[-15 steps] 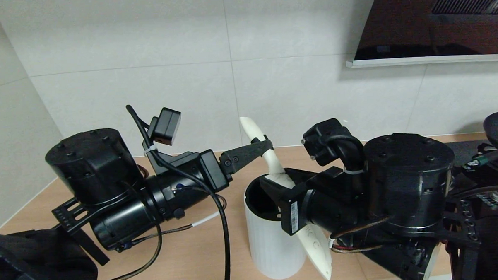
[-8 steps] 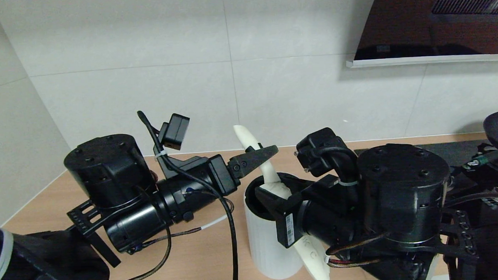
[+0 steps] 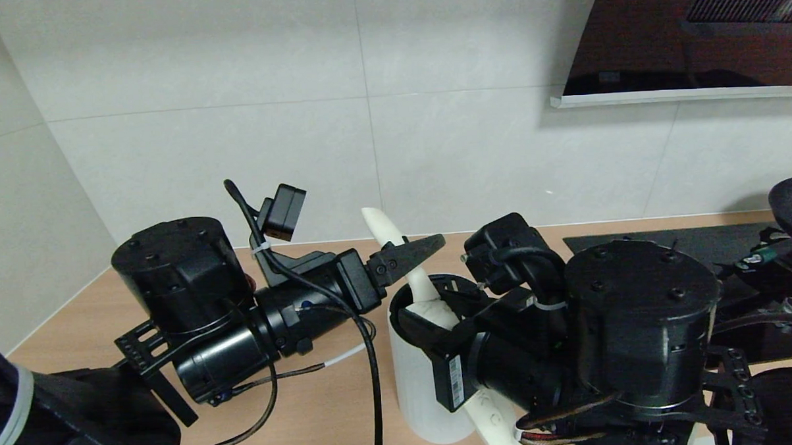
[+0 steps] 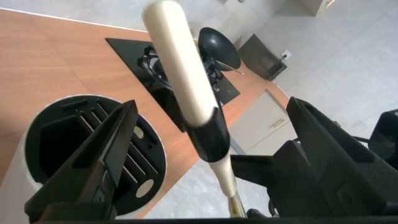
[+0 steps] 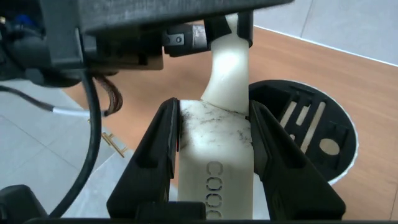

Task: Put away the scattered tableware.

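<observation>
Knife in a white sheath, held tilted over the open top of the white utensil holder (image 3: 415, 386), which stands on the wooden bench (image 3: 310, 410); the handle end points up toward the tiled wall and the broad end hangs lower, in front of the holder. Right gripper (image 5: 214, 107): jaws clamped on the broad part of the sheathed knife, one on each side. Left gripper (image 4: 211, 106): jaws spread wide, handle passing between them; contact cannot be told.
</observation>
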Tool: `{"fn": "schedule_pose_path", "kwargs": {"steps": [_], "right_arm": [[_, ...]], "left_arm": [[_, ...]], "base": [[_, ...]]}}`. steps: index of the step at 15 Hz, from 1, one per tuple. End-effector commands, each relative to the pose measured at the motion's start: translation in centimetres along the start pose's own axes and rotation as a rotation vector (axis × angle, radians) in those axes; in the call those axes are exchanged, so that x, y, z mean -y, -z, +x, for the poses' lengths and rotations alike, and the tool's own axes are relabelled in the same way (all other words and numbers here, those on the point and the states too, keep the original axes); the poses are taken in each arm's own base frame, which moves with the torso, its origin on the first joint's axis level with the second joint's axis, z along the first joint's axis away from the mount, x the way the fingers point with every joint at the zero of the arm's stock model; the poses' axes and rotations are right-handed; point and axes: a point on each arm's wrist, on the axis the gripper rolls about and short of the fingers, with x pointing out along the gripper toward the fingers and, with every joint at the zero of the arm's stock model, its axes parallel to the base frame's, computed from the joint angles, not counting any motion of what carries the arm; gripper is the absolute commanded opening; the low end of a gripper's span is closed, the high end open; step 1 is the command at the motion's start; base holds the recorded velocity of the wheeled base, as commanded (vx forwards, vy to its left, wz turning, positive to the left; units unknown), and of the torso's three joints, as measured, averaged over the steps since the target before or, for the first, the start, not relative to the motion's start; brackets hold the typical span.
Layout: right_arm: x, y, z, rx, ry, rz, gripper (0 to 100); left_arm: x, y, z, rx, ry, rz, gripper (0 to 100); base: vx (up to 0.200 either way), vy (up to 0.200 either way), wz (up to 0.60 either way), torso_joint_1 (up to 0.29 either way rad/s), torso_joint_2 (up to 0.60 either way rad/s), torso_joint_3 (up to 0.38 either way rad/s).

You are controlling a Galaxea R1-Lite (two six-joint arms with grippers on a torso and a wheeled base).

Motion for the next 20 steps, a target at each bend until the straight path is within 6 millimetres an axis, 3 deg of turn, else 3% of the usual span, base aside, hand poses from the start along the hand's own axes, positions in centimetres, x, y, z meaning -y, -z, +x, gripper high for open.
{"fn": "schedule_pose_path", "kwargs": {"steps": [1,3,4,17,18,20], "right_arm": [[-0.16,0.12,-0.10,-0.004,-0.006,-0.002,0],[-0.17,0.16,-0.07,-0.005,-0.006,-0.002,0],[-0.16,0.19,-0.08,-0.005,-0.006,-0.002,0],[0.00,0.11,-0.19,0.027,0.006,0.006,0],[0.00,0.11,-0.19,0.027,0.006,0.006,100],[0.01,0.09,-0.23,0.028,0.004,0.008,100]], "left_arm": [[0.11,0.00,-0.04,0.001,0.003,0.001,100],[0.11,0.00,-0.04,0.001,0.003,0.003,100],[0.12,0.06,-0.04,-0.001,0.003,0.002,0],[0.25,-0.04,0.00,0.003,0.008,-0.001,0],[0.35,-0.13,-0.03,0.006,0.011,0.002,0],[0.56,-0.30,-0.17,0.013,0.015,0.005,0]], "base": [[0.000,0.000,0.00,0.000,0.00,0.000],[0.000,0.000,0.00,0.000,0.00,0.000],[0.000,0.000,0.00,0.000,0.00,0.000],[0.000,0.000,0.00,0.000,0.00,0.000],[0.000,0.000,0.00,0.000,0.00,0.000],[0.000,0.000,0.00,0.000,0.00,0.000]]}}
